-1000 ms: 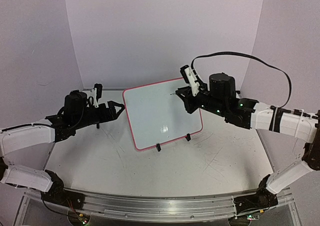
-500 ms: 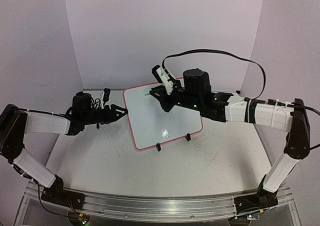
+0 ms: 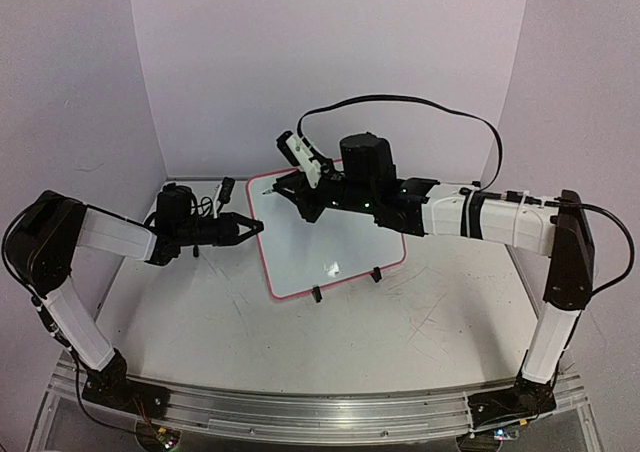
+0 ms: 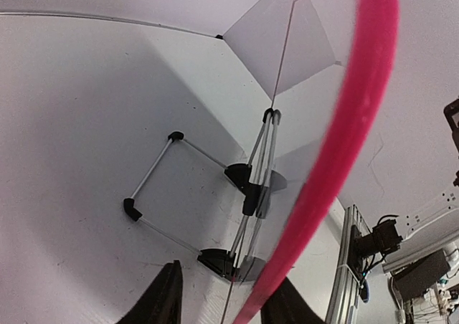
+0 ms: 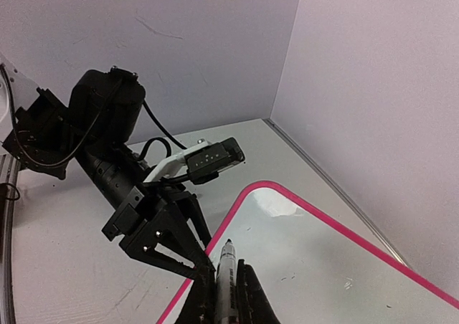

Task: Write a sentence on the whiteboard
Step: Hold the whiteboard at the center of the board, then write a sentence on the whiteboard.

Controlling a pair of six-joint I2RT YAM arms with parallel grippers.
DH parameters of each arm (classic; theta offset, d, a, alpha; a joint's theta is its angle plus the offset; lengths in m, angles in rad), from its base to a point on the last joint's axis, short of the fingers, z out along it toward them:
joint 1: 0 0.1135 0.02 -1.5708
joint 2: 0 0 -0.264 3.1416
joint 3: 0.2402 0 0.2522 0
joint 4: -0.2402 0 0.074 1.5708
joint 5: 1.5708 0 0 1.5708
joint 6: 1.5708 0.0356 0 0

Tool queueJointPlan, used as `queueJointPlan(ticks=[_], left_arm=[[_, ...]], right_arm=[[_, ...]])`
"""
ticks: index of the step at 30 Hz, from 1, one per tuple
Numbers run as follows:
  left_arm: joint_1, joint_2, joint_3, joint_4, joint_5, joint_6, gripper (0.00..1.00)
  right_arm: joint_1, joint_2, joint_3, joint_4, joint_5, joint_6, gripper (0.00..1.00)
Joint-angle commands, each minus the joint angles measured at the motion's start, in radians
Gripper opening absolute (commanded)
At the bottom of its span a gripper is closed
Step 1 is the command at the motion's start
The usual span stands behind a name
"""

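Straddling the pink rim of the tilted whiteboard (image 3: 340,234) on the bench (image 3: 300,342), the left fingers (image 4: 166,299) sit part-open, not yet clamped, placed to steady it. The right fingers (image 5: 249,302) pinch a marker (image 5: 227,263) tight, its tip by the blank upper-left corner, ready to start, I'd say.

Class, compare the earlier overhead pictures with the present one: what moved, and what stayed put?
The right fingers, shut on the marker, swept left across the whiteboard to its upper left corner. The left fingers reached right to straddle the board's left rim, narrowing, not yet clamped. The whiteboard stayed put and blank.
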State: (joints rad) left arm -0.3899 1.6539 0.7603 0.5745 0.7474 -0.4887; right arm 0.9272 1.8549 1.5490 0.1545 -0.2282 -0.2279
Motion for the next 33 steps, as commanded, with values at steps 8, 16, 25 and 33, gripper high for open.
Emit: queueJointPlan(ticks=[8, 16, 25, 33], left_arm=[[0.029, 0.071, 0.035, 0.062, 0.035, 0.182, 0.03], [0.032, 0.101, 0.032, 0.062, 0.016, 0.247, 0.0], [0.033, 0.092, 0.039, 0.04, 0.006, 0.268, 0.0], [0.034, 0.065, 0.042, 0.008, -0.026, 0.264, 0.0]], right_arm=[[0.0, 0.03, 0.066, 0.005, 0.065, -0.022, 0.0], [0.005, 0.091, 0.137, -0.038, 0.071, -0.079, 0.0], [0.007, 0.101, 0.136, -0.025, 0.056, -0.081, 0.0], [0.007, 0.138, 0.175, -0.038, 0.065, -0.078, 0.0]])
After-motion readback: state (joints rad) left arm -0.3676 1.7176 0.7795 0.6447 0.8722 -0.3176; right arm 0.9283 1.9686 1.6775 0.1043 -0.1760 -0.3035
